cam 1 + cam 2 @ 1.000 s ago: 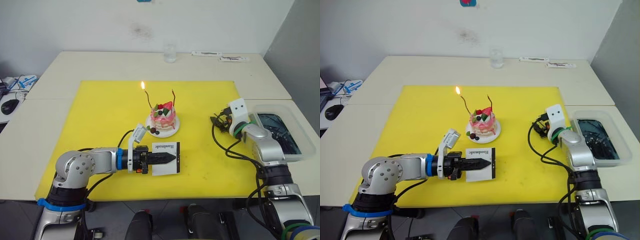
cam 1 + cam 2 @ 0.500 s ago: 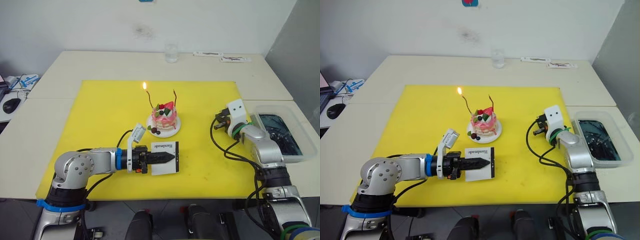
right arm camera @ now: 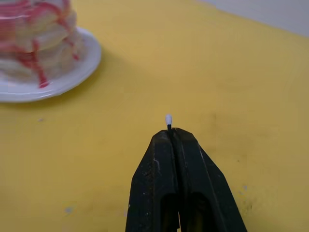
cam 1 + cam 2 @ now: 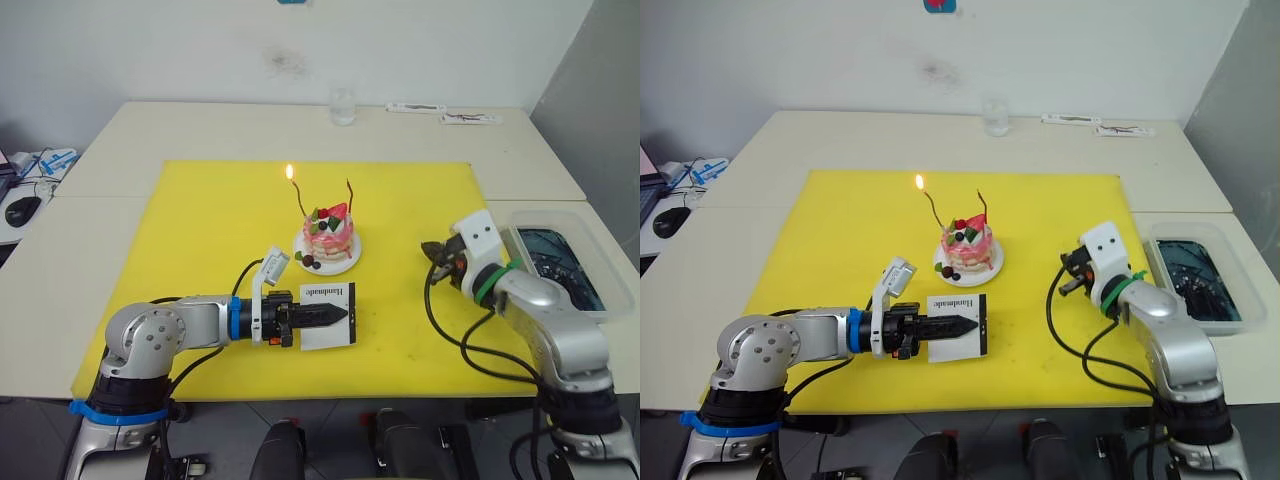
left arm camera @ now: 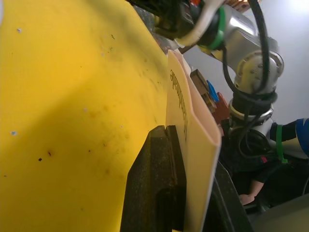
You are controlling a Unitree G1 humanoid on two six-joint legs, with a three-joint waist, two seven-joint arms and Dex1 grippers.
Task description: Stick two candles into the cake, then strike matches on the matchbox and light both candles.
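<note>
Cake (image 4: 328, 232) on small white plate (image 4: 345, 262), near centre of yellow mat (image 4: 200, 230) covering cream worktop (image 4: 110, 160). Two candles stuck in top of cake: left candle (image 4: 298, 200) at roughly 10 o'clock, lit, small flame (image 4: 289, 172) at tip; right candle (image 4: 350, 192) at roughly 1 o'clock, unlit.

Matchbox (image 4: 331, 316) at 6 o'clock from cake, just beside plate edge, held on edge. Left gripper (image 4: 340, 316) lying low across mat, pointing toward 3 o'clock, fingers (image 5: 159, 179) closed on matchbox; in left wrist view, flat box face pressed against one finger, black print visible on it.

Right gripper (image 3: 170, 133) at 3 o'clock from cake, well apart from plate, above mat near its right edge. Fingers clamped together on match (image 3: 168, 120); pale tip pokes out just beyond fingertips, remainder of stick hidden between them. In right wrist view, plate and cake side seen beyond match tip, apart from it.

Clear plastic tray (image 4: 600, 305) with dark contents at 3 o'clock, off mat, on worktop. Glass (image 4: 341, 105) at 12 o'clock near far worktop edge; two flat packets (image 4: 440, 112) at about 1 o'clock beside it.
</note>
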